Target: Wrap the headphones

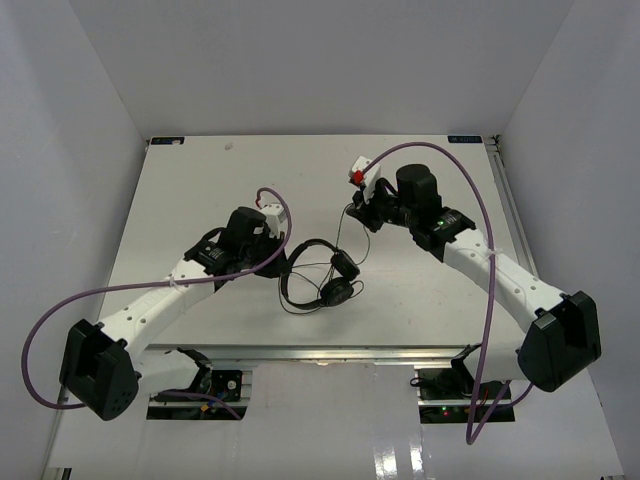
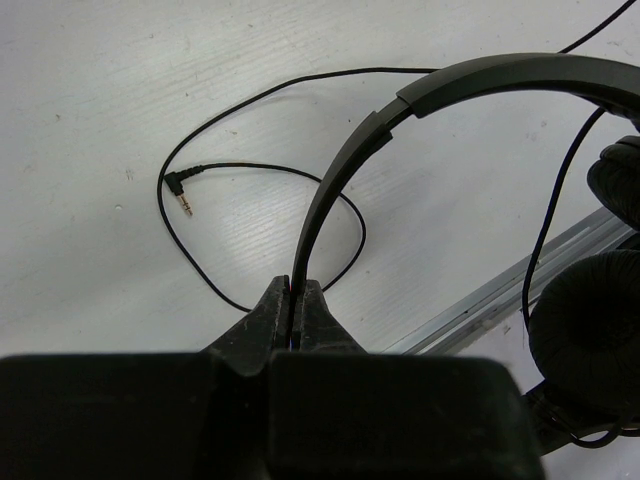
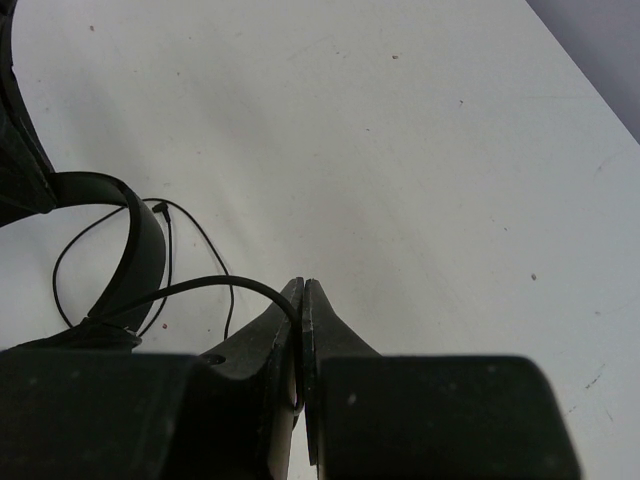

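The black headphones [image 1: 325, 280] lie near the table's middle front. My left gripper [image 1: 287, 262] is shut on the thin headband [image 2: 450, 85], close to its middle, as the left wrist view [image 2: 297, 292] shows. Both padded earcups [image 2: 590, 340] sit to the right of it. The thin cord [image 2: 260, 95] loops on the table and ends in an angled jack plug [image 2: 180, 195]. My right gripper [image 1: 352, 212] is behind the headphones, shut on a stretch of the cord [image 3: 200, 285], which runs between its jaws in the right wrist view [image 3: 302, 292]. The headband [image 3: 140, 255] shows at its left.
A metal rail [image 1: 330, 352] runs along the near edge of the white table [image 1: 200, 190], just in front of the headphones, and shows in the left wrist view [image 2: 500, 295]. White walls close in the sides and back. Purple arm cables [image 1: 480, 210] arc over both arms.
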Robot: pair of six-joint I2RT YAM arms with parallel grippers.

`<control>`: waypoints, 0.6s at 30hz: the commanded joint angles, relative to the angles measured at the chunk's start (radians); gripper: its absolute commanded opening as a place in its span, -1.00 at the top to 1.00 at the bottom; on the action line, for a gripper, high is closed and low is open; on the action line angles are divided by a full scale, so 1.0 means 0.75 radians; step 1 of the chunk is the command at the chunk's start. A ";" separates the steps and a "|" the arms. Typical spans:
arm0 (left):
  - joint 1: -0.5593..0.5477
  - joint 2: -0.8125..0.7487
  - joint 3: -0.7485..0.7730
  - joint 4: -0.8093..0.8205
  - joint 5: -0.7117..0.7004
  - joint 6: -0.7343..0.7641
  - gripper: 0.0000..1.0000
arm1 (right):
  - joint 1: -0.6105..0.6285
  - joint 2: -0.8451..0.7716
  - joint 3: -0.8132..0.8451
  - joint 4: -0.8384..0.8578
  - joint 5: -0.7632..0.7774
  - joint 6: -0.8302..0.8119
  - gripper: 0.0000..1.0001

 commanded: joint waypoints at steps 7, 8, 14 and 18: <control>-0.008 -0.108 0.021 0.033 0.068 -0.050 1.00 | -0.035 0.012 -0.055 0.113 0.022 0.049 0.85; -0.008 -0.113 0.024 0.036 0.073 -0.054 1.00 | -0.039 0.013 -0.062 0.115 0.017 0.053 0.85; -0.008 -0.132 0.057 0.037 0.101 -0.069 1.00 | -0.051 0.023 -0.085 0.118 -0.039 0.067 0.85; -0.008 -0.137 0.089 0.042 0.154 -0.075 1.00 | -0.055 0.064 -0.074 0.118 -0.113 0.077 0.85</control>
